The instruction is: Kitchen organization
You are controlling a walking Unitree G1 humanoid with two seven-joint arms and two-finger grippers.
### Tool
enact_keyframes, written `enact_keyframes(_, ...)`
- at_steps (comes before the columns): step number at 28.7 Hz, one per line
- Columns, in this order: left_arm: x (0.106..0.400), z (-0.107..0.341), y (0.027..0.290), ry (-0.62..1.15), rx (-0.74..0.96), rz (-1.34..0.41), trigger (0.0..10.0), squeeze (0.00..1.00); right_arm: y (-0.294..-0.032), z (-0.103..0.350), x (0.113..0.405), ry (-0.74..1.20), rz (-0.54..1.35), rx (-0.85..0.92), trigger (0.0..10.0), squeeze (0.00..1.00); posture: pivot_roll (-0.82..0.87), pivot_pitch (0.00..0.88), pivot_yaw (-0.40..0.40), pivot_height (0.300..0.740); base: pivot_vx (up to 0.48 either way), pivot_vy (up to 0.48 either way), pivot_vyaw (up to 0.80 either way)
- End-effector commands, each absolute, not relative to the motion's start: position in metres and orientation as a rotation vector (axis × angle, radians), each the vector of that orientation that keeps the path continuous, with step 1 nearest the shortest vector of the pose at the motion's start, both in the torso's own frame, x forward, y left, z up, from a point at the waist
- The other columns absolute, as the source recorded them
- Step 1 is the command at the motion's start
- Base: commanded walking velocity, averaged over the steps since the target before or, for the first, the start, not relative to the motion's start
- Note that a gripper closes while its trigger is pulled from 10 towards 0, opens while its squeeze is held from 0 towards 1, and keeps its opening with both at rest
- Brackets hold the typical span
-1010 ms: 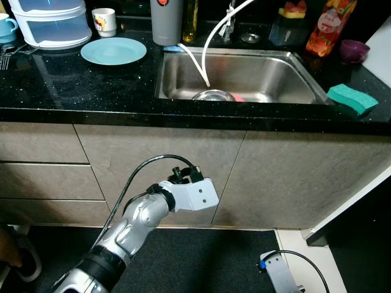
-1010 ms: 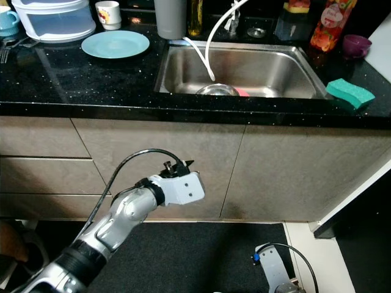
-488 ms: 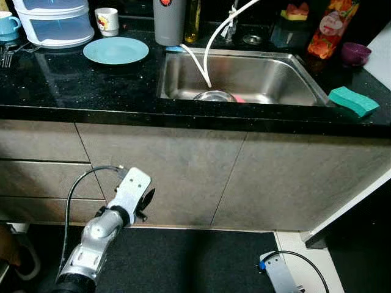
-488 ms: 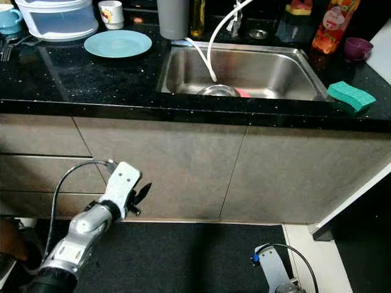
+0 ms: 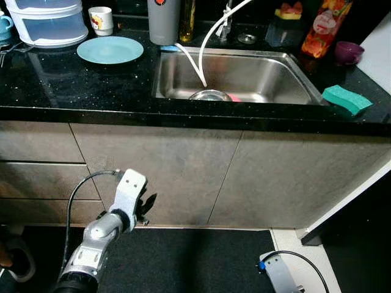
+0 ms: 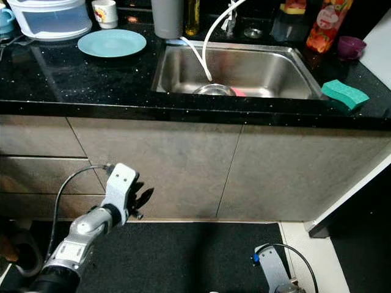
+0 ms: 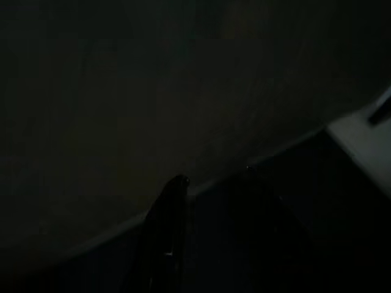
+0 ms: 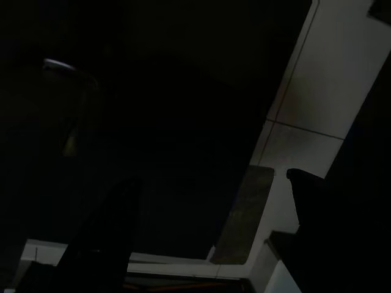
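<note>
A black counter (image 5: 91,85) holds a light blue plate (image 5: 110,49), a white mug (image 5: 101,20), a grey tumbler (image 5: 163,21) and a stack of clear plastic containers (image 5: 49,23). In the steel sink (image 5: 183,73) lie a metal bowl (image 5: 210,95) and something pink (image 5: 234,97). A green sponge (image 5: 346,99) rests at the counter's right front edge. My left gripper (image 5: 146,204) hangs low in front of the cabinet doors, well below the counter, holding nothing that I can see. In the dark right wrist view my right gripper (image 8: 211,183) is open and empty above the floor.
A white hose (image 5: 198,55) curves from the tap into the sink. An orange bottle (image 5: 317,27) and a purple bowl (image 5: 346,52) stand at the back right. Drawers (image 5: 36,177) are on the left, a dark mat (image 5: 183,262) on the floor, a shoe (image 5: 15,262) at the lower left.
A second ago my left gripper was raised before the cabinet's middle; it has swung down and to the left. The view has shifted slightly.
</note>
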State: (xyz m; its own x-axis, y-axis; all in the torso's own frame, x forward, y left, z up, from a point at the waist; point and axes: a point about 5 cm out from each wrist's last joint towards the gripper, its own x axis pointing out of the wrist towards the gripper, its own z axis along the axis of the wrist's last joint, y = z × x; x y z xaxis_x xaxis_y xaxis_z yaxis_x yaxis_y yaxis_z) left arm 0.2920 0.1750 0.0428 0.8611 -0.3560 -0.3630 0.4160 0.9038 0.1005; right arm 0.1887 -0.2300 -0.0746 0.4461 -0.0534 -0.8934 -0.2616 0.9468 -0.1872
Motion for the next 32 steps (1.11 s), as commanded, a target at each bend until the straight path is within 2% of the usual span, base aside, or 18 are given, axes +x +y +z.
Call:
enact_keyframes(1,0.283,0.022,0.188,0.458,0.175,-0.376,10.0,0.0,-0.228,-0.077,0.185,1.118,0.122,-0.303,10.0,0.0,0.09,0.093,-0.022,0.74,0.0,0.0,0.0)
enact_keyframes(3,0.273,0.001,0.194,0.579,0.23,-0.371,10.0,0.0,-0.226,-0.077,0.186,1.114,0.125,-0.298,10.0,0.0,0.09,0.096,-0.014,0.74,0.0,0.0,0.0)
enact_keyframes(5,0.27,-0.006,0.195,0.621,0.245,-0.372,10.0,0.0,-0.225,-0.077,0.186,1.113,0.127,-0.298,10.0,0.0,0.09,0.096,-0.013,0.74,0.0,0.0,0.0)
enact_keyframes(11,0.254,-0.035,0.186,0.817,0.193,-0.34,10.0,0.0,-0.222,-0.078,0.186,1.112,0.125,-0.289,10.0,0.0,0.07,0.096,0.005,0.74,0.0,0.0,0.0)
enact_keyframes(24,0.237,-0.051,0.184,0.925,0.19,-0.345,10.0,0.0,-0.221,-0.079,0.185,1.113,0.134,-0.288,10.0,0.0,0.08,0.1,0.015,0.74,0.0,0.0,0.0)
enact_keyframes(32,0.224,-0.06,0.192,0.99,0.127,-0.269,10.0,0.0,-0.221,-0.079,0.184,1.121,0.149,-0.296,10.0,0.0,0.09,0.097,-0.002,0.74,0.0,0.0,0.0)
